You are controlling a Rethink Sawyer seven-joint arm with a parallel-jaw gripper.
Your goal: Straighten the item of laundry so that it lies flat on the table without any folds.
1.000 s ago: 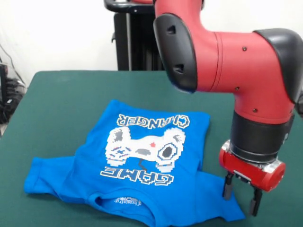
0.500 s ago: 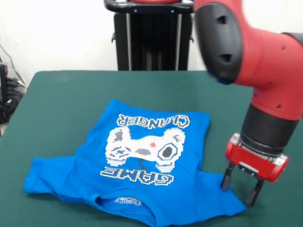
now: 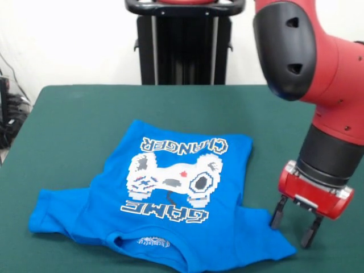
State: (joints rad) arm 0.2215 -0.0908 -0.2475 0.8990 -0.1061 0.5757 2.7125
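Green table (image 3: 74, 114) holds blue T-shirt (image 3: 170, 222), print upward, sleeve rumpled.

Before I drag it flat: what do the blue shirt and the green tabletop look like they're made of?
The blue shirt looks like soft knit cotton or a cotton blend: matte, limp, with gentle wrinkles and a printed white graphic. The table seems covered in dark green felt-like cloth: matte, no glare, faint nap. Both look grippy rather than slick, though that is a guess. The tool hangs open by the shirt's sleeve.
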